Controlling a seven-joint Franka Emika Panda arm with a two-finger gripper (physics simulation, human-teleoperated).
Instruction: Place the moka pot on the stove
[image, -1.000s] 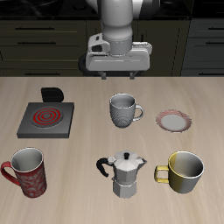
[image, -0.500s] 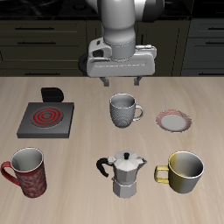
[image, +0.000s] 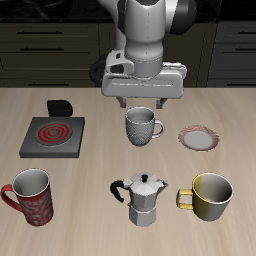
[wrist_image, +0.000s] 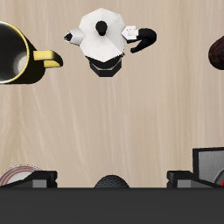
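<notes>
**Q:** Starting at the table's front edge, what lies before you?

**A:** The moka pot (image: 144, 198) stands upright near the front edge, between a red mug (image: 31, 195) and a yellow mug (image: 210, 196), clear of both. Its black handle juts toward the red mug's side. Farther back sits the grey mug (image: 141, 126), with the stove (image: 52, 135) on one side and a pink-rimmed plate (image: 200, 138) on the other.

**Q:** And your gripper?

**A:** My gripper (image: 141, 104) hangs high over the grey mug, jaws spread, nothing between them. The pot is untouched.

**Q:** How would you take the pot well?

**A:** I judge I must travel forward past the grey mug, descend over the lid knob, and close across the narrow waist or upper body, avoiding the handle. Then lift straight enough to clear both mugs before carrying it back to the red coil.
</notes>
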